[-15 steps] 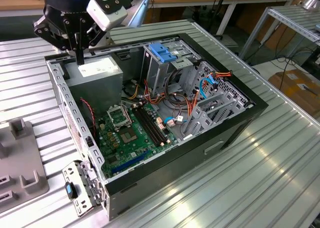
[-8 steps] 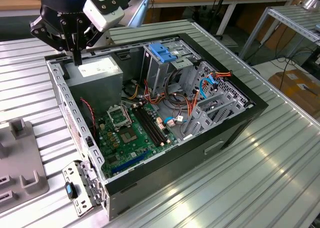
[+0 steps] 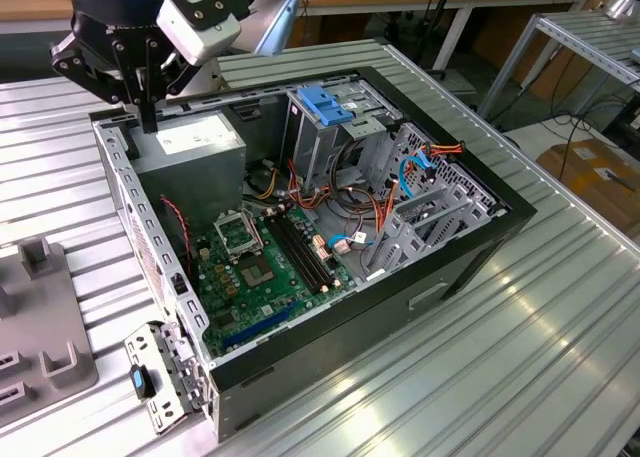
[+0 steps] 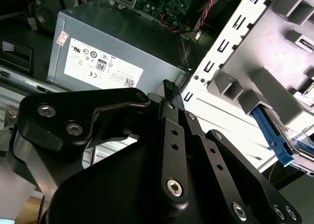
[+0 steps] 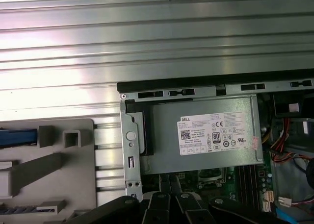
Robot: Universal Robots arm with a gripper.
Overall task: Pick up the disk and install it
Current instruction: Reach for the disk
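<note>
The pincer (image 4: 170, 87) is seen closed up and empty above the power-supply box (image 4: 103, 52), the disk (image 4: 271, 135) is slotted in the grey holder (image 4: 230, 84) on the bench (image 5: 147, 37) beside the case, so an opened, squared-up approach to its blue carrier is judged best.

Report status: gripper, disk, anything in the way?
Gripper shut, empty, above power supply. Disk in grey holder beside case, not yet picked. Nothing seen in the way.
</note>
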